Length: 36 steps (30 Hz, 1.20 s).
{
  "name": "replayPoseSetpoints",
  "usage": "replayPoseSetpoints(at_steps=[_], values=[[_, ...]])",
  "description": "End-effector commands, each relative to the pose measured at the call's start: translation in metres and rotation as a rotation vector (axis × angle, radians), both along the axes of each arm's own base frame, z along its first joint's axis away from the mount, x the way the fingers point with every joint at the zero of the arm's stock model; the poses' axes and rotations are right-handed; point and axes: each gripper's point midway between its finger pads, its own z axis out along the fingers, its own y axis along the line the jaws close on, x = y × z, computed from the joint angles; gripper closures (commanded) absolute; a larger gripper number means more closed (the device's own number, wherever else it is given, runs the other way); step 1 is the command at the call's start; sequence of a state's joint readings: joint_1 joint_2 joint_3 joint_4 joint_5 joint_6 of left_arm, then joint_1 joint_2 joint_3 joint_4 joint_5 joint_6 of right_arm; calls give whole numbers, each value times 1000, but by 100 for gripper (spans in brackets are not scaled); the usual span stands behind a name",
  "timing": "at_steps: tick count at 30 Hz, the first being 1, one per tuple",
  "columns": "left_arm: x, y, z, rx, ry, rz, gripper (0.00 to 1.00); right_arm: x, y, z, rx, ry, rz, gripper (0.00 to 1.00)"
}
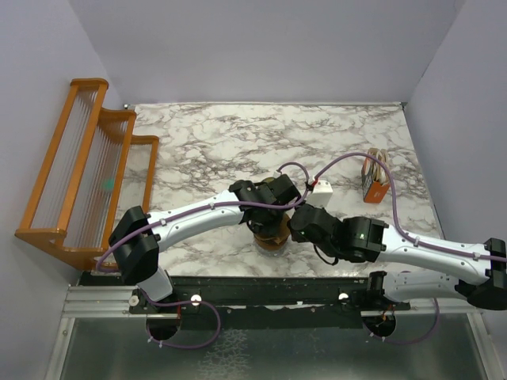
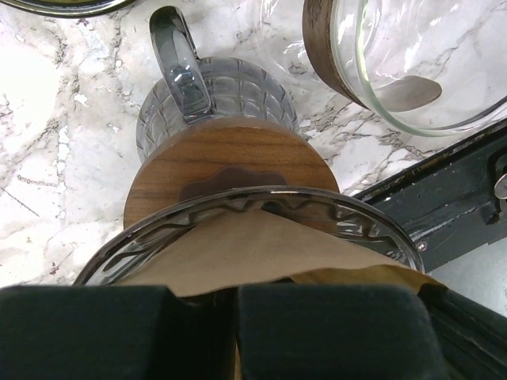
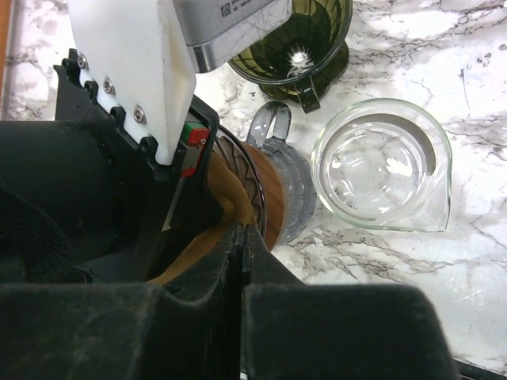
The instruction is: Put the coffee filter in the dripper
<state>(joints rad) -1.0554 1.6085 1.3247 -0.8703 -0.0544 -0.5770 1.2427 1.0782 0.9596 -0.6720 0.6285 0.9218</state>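
Here left tool (image 2: 226, 305) pinches tan paper (image 2: 253, 249) in the grey stand (image 2: 230, 158); right tool (image 3: 242, 265) closed alongside; dripper (image 3: 293, 55), glass cup (image 3: 380, 166) near.

I count one olive-green dripper (image 3: 309, 55) beyond my right end effector (image 3: 242, 245), one clear glass cup (image 3: 384, 166) to its right, one smoky wood-collared cup (image 2: 218, 103), one tan paper (image 2: 253, 253), one wooden rack (image 1: 79, 174).

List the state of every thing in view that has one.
olive-green dripper: upright, empty.
tan paper: in the wood-collared holder, pinched by both grippers.
wood-collared holder: holds the tan paper.
glass cup: upright, empty.
left gripper: shut on tan paper.
right gripper: shut on tan paper.
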Motion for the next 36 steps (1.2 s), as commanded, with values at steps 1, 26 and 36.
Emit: replayPoseSetpoints(at_steps=[1, 26, 36], values=[[-1, -3, 7, -31, -27, -18, 100, -6, 4, -16, -12, 39, 17, 96], [13, -11, 51, -186, -140, 63, 95, -8, 7, -22, -21, 49, 30, 99], [25, 4, 80, -226, -246, 121, 93, -5, 11, -7, 7, 29, 34, 99]])
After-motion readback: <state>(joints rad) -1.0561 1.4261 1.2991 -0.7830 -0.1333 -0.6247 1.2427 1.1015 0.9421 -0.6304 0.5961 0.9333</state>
